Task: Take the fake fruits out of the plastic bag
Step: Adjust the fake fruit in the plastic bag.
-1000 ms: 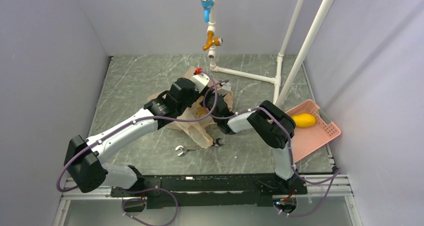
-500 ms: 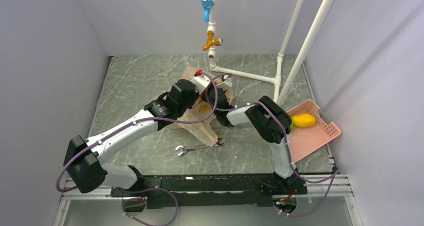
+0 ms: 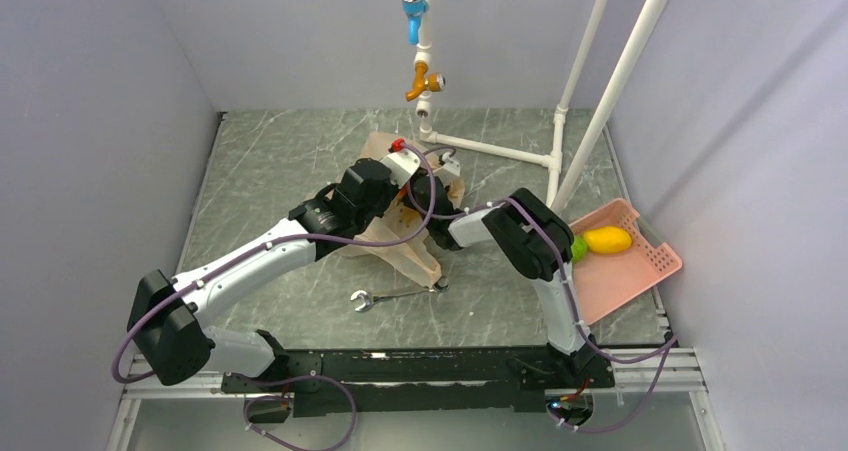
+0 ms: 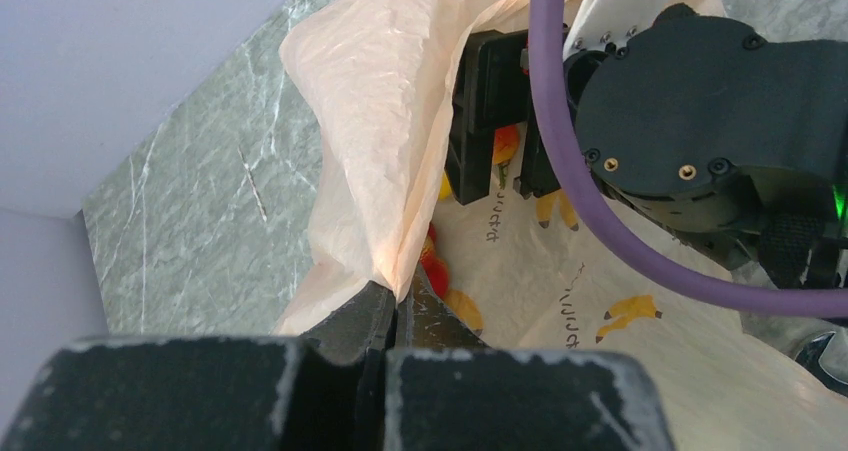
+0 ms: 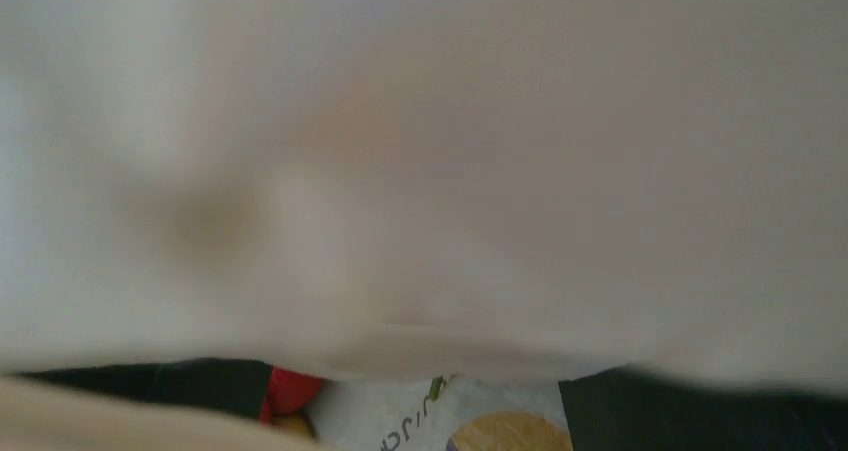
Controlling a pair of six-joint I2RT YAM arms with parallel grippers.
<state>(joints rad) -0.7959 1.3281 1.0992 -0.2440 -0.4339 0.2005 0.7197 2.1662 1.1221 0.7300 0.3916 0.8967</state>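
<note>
Fake fruits (image 4: 432,261), red and orange pieces lying inside the plastic bag (image 4: 365,101): rim is pinched up by the left gripper (image 4: 398,306), and one fruit is best enclosed squarely by the spread right gripper (image 4: 508,136), no film being caught.

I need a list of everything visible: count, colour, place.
thin translucent plastic bag: one, peach, centre.
glossy plastic fruit: at least one, red, inside bag.
elongated plastic fruit: one, yellow, in basket.
round plastic fruit: one, green, in basket.
rigid slotted basket: one, pink, right edge.
metal wrench: one, silver, near bag.
pipe frame: one, white, rear right.
pipe taps: two, blue above orange, rear.
left gripper: black, shut on bag edge.
right gripper: black, open, inside bag.
</note>
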